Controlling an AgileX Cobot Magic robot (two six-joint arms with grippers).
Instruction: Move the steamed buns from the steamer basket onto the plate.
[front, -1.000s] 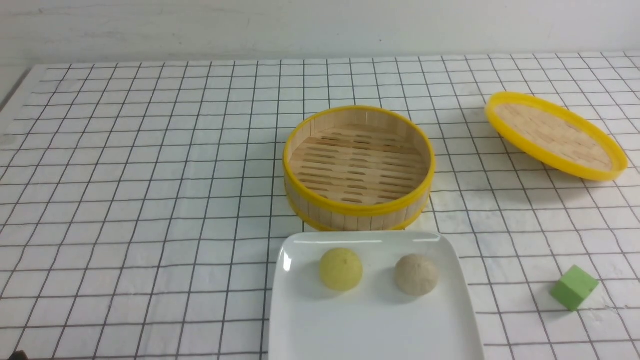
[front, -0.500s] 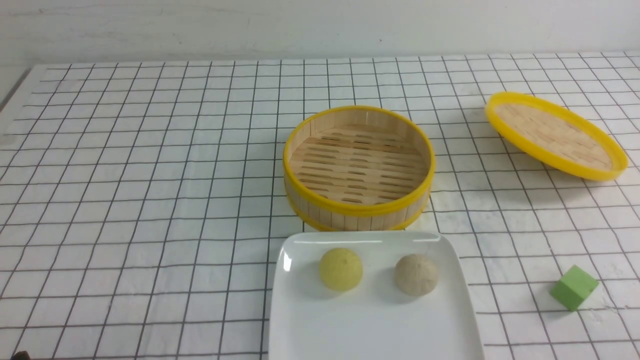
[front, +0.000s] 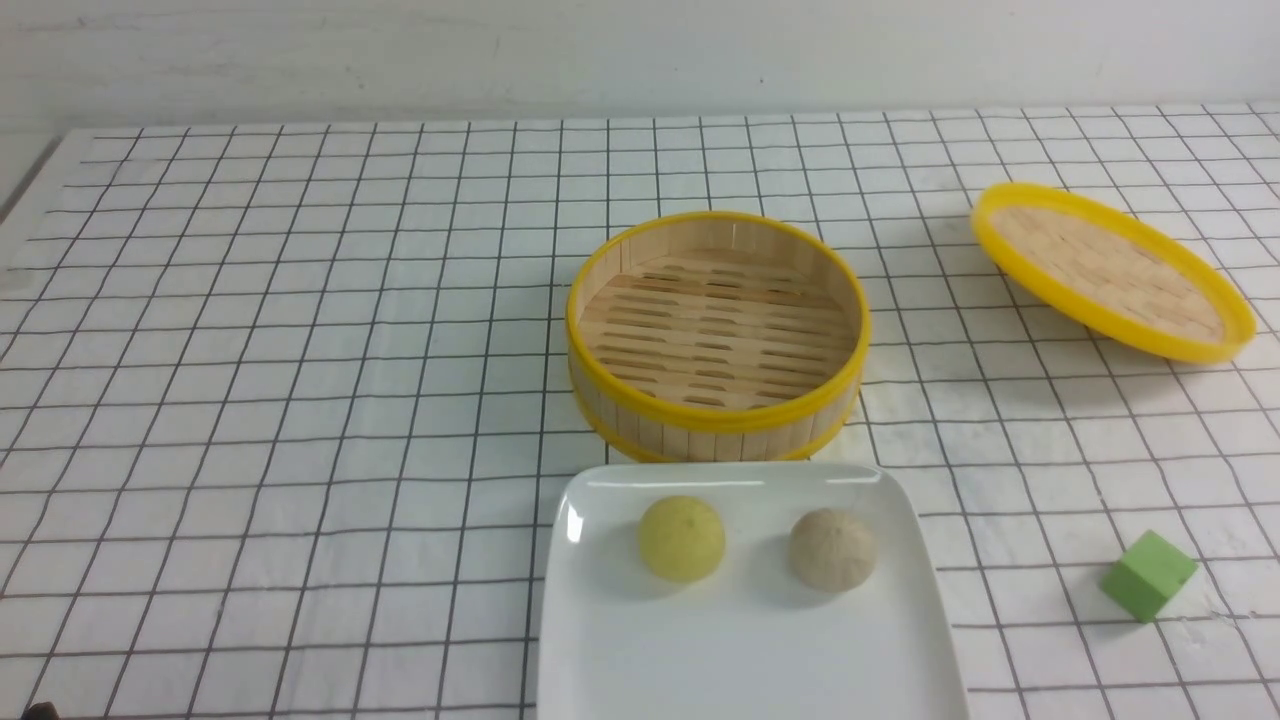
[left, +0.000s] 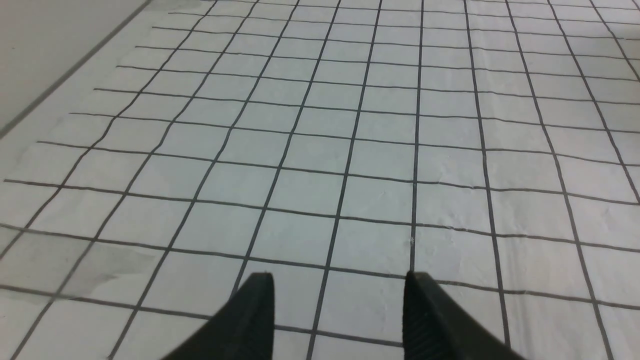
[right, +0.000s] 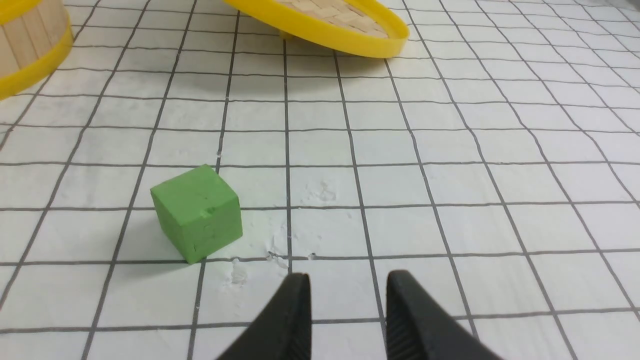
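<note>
- We see a white cloth with a black grid covering the whole table; it is lightly creased, and a pale plain wall rises behind its far edge.
- At the left, our left gripper hovers over bare grid squares, its two dark fingers parted with nothing between them.
- Mid-table stands the steamer basket, upright, its slatted floor showing and nothing inside.
- Just in front of it, almost touching, lies the glossy white plate, its near edge cut off by the front view.
- On the plate sit both steamed buns, side by side but apart: the pale yellow bun to the left, the beige bun to the right.
- Farther right and back, the woven yellow-rimmed lid rests tilted on the cloth.
- Near the right front, a green cube sits alone on the cloth.
- Our right gripper hangs just beside that cube, fingers slightly apart and holding nothing.
</note>
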